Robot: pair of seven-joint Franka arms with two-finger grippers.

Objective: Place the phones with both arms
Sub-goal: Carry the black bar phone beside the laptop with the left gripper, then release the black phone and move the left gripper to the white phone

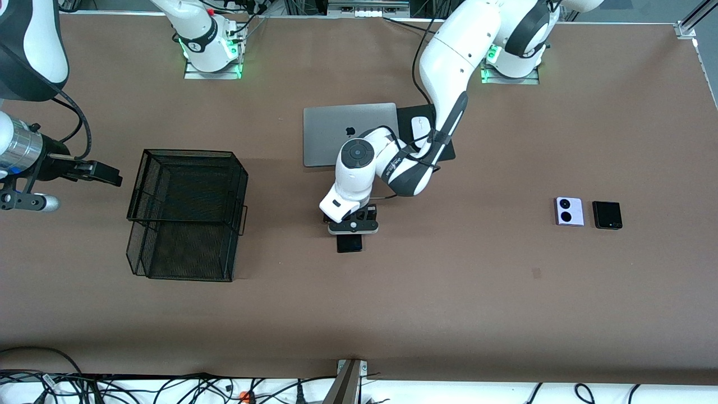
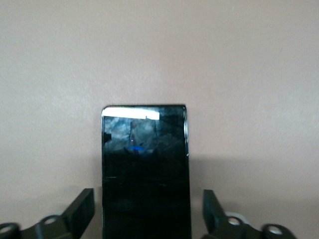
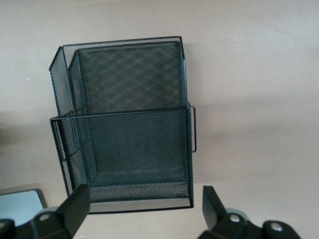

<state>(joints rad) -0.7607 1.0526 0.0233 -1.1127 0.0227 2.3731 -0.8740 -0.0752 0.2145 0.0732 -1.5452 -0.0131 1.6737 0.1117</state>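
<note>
On the brown table point(image 1: 477, 292), my left arm bends low, its end effector point(image 1: 352, 226) spread wide around the long black flat phone point(image 2: 145, 169), not squeezing it. My right end effector point(image 1: 104, 173) waits open beside the black wire basket point(image 1: 188, 213).

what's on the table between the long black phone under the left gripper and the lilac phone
Nothing: in the front view the brown table is bare between the long black phone, under the open left gripper, and the lilac phone.

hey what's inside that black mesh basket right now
Nothing shows inside the black mesh basket: in the right wrist view both its compartments are bare mesh. All three phones lie out on the table. Only its corners, screened by the mesh walls, stay hidden.
</note>
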